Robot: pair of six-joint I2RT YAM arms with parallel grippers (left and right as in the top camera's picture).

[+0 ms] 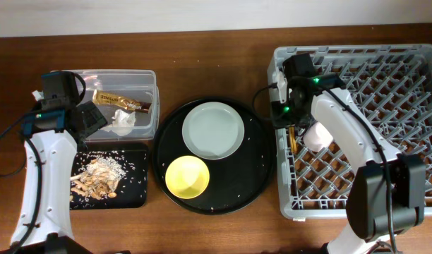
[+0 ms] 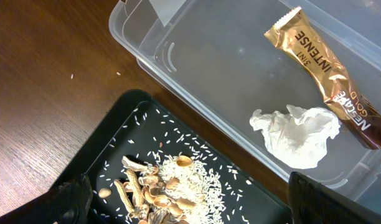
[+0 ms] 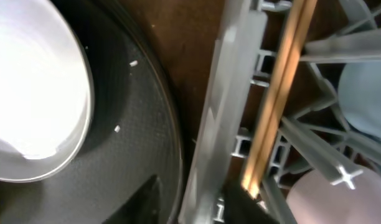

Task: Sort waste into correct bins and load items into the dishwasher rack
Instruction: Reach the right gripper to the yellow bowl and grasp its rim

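The brown-and-gold wrapper (image 1: 121, 102) (image 2: 327, 68) and the white tissue (image 1: 121, 121) (image 2: 299, 134) lie in the clear box (image 1: 149, 88) (image 2: 197, 56). Tan scraps with rice (image 1: 97, 178) (image 2: 172, 183) lie in the shallow black tray (image 1: 131, 190) (image 2: 109, 149). My left gripper (image 1: 92, 120) (image 2: 190, 208) is open and empty above that tray's far edge. My right gripper (image 1: 283, 116) (image 3: 197, 202) is mostly closed and straddles the left wall of the grey rack (image 1: 357, 42) (image 3: 231, 81), beside the chopsticks (image 1: 292, 137) (image 3: 277, 93). A pink cup (image 1: 316, 135) (image 3: 327, 199) and a blue cup (image 3: 365, 93) sit in the rack.
The large round black tray (image 1: 258, 162) (image 3: 134, 124) holds the white plate (image 1: 213, 130) (image 3: 35, 81), the yellow bowl (image 1: 186, 176) and scattered rice grains. It lies between the bins and the rack.
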